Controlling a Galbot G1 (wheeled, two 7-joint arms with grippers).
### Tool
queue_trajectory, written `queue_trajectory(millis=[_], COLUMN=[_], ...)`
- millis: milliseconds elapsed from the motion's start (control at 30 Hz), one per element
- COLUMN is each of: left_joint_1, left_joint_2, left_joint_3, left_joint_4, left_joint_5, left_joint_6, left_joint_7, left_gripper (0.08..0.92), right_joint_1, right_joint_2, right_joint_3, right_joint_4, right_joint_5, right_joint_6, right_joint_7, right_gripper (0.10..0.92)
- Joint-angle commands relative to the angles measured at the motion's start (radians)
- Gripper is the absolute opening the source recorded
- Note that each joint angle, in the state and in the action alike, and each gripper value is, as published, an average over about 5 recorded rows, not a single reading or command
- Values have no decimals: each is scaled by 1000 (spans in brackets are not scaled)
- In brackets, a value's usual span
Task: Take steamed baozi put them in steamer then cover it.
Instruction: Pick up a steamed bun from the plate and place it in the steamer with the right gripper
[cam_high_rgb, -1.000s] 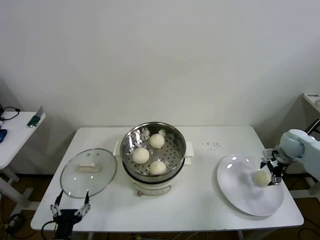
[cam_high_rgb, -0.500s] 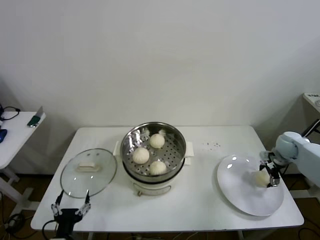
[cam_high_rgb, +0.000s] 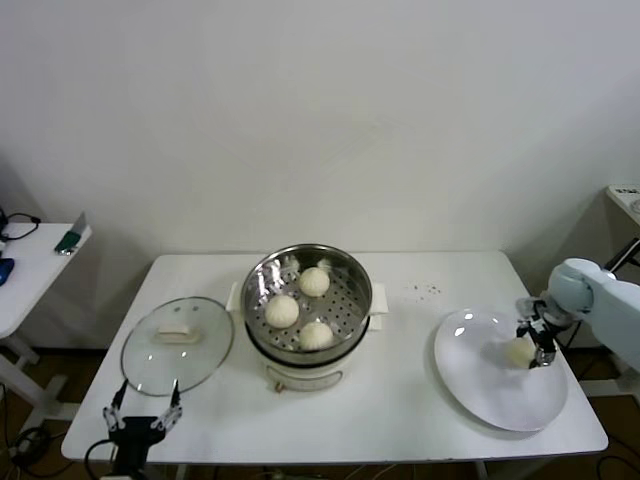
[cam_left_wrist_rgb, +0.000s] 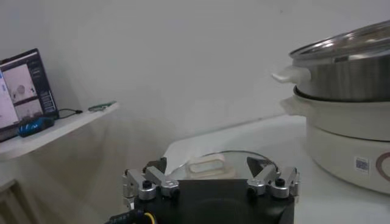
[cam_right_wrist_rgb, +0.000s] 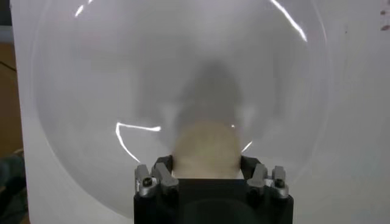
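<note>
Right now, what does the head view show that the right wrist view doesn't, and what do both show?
Only the head view shows the steamer with three baozi inside, the cover lying on the table beside it, and the left hand parked open at the table's near edge. Only the right wrist view shows close up how the fingers flank the fourth baozi on both sides. Both show the right hand, that baozi and the white plate.
</note>
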Motion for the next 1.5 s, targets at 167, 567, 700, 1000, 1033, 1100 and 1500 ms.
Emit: queue_trajectory(millis=[167,567,700,1000,1033,1100,1500], left_joint_1=[8,48,45,22,21,20,-13], left_joint_2=[0,39,43,58,59,61,72], left_joint_3=[22,95,109,105,103,102,100], left_joint_4=[-11,-45,-44,-45,-44,-44,-20], left_joint_5=[6,17,16,10,9,7,-3], left_joint_6=[-7,-31,-39,-36,-36,-34,-26], left_joint_7=[0,2,1,1,1,2,4], left_gripper=[823,823,823,823,823,823,823], right_joint_1=[549,932,972,886,873,850,749], right_joint_2=[75,401,491,653,664,680,743], right_joint_3=[-418,-719,-789,-811,-814,-816,-842], right_joint_4=[92,144,166,202,201,199,164], right_joint_5=[436,994,1089,1167,1166,1162,1114], right_joint_6=[-112,-232,-252,-301,-303,-306,-310], right_joint_7=[29,135,170,257,262,269,273], right_gripper=[704,706,712,712,712,712,712])
